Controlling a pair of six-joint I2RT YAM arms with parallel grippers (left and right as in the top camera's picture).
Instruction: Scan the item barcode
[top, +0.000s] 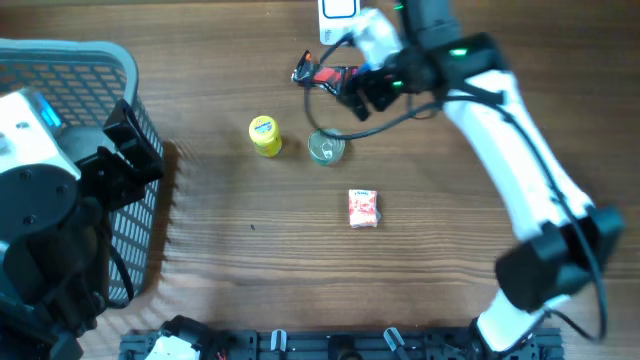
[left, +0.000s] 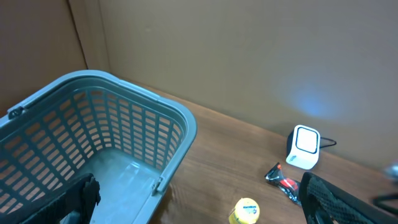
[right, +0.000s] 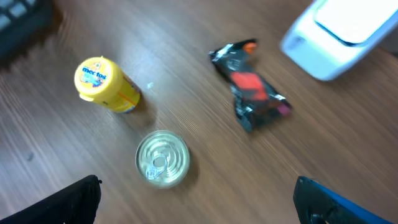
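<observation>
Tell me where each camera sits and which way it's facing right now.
Overhead: above the table, looking straight down on basket, yellow tub, can, left gripper, right gripper.
Left wrist: beside the basket, facing across the table toward the white scanner; own fingers at bottom corners.
Right wrist: above the black wrapper, looking down; own fingers at bottom corners.
Shared: both wrist views catch yellow tub, black wrapper, white scanner.

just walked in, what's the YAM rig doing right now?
Nothing is picked up yet. The right arm's fingers hover open above the black-and-red packet and the tin can, close to the white scanner. The left arm's fingers are open and empty over the blue basket. A yellow tub and a red-and-white packet lie untouched.
</observation>
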